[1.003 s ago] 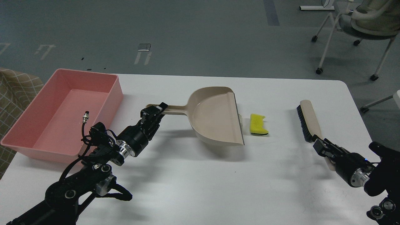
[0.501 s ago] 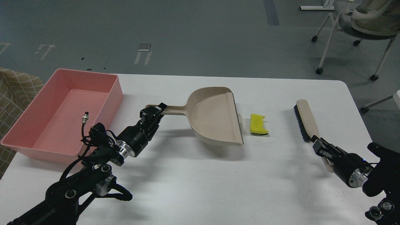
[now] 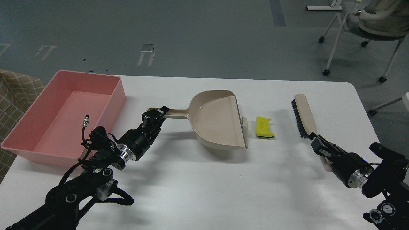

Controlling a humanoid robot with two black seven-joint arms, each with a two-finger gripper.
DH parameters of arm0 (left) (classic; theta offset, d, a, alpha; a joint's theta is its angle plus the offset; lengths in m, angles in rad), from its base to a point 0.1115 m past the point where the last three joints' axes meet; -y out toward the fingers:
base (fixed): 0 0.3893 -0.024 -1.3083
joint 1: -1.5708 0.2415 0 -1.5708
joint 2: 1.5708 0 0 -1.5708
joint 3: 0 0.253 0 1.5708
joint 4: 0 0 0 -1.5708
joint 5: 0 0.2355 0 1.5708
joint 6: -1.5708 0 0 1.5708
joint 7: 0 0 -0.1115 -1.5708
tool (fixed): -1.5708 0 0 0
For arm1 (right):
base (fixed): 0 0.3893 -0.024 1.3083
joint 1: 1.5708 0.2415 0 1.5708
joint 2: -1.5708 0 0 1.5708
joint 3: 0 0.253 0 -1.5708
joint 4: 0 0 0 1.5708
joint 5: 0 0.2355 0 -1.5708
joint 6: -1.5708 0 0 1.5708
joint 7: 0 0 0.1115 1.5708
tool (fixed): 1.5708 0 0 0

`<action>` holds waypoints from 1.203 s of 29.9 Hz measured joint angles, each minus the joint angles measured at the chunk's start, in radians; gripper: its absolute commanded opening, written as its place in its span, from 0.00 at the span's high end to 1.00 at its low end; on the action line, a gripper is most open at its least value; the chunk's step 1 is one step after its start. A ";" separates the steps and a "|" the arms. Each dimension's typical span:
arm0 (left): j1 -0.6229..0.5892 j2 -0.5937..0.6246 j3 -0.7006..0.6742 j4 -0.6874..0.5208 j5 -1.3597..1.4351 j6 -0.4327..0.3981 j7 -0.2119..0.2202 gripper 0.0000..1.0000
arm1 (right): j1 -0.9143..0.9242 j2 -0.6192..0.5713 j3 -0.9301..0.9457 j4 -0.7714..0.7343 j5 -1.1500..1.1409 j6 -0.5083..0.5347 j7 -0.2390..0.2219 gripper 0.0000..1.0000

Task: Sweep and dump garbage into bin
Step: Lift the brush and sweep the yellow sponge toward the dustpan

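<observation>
The yellow sponge piece (image 3: 264, 126) lies on the white table, right of the beige dustpan (image 3: 217, 123). A thin pale slice (image 3: 245, 126) lies between the dustpan's front lip and the sponge. My left gripper (image 3: 156, 115) is shut on the dustpan's handle, and the pan is tilted above the table. My right gripper (image 3: 317, 142) is shut on the handle of the beige black-bristled brush (image 3: 302, 115), which hangs right of the sponge, apart from it. The pink bin (image 3: 22, 127) stands at the far left and looks empty.
The table's right edge (image 3: 367, 115) lies close to the brush. An office chair (image 3: 370, 28) stands on the floor at the back right. A checked cloth (image 3: 12, 92) shows left of the bin.
The brush has moved left and farther away, closer to the sponge. The dustpan has shifted slightly left, and the pale slice now shows more clearly at its lip.
</observation>
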 measured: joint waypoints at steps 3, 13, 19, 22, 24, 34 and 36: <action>0.000 0.012 0.001 0.007 0.005 0.002 0.001 1.00 | 0.000 0.005 -0.003 0.011 0.001 0.000 0.000 0.90; 0.001 0.029 0.002 0.011 0.010 0.016 0.003 1.00 | 0.009 0.030 -0.003 0.013 0.001 0.004 0.000 0.89; 0.003 0.029 0.041 0.015 0.010 0.016 0.003 1.00 | 0.000 0.034 -0.007 0.013 0.001 0.011 -0.001 0.89; 0.001 0.028 0.057 0.027 0.009 0.018 0.002 1.00 | -0.012 0.050 -0.008 0.028 0.001 0.012 -0.002 0.88; -0.003 0.028 0.060 0.031 0.009 0.019 0.002 1.00 | -0.027 0.058 -0.009 0.042 0.001 0.013 -0.002 0.88; -0.016 0.027 0.060 0.033 0.009 0.019 0.002 1.00 | -0.030 0.094 -0.065 0.022 0.003 0.024 -0.005 0.87; -0.016 0.027 0.060 0.033 0.008 0.020 0.002 1.00 | -0.028 0.112 -0.073 0.015 0.003 0.029 -0.007 0.87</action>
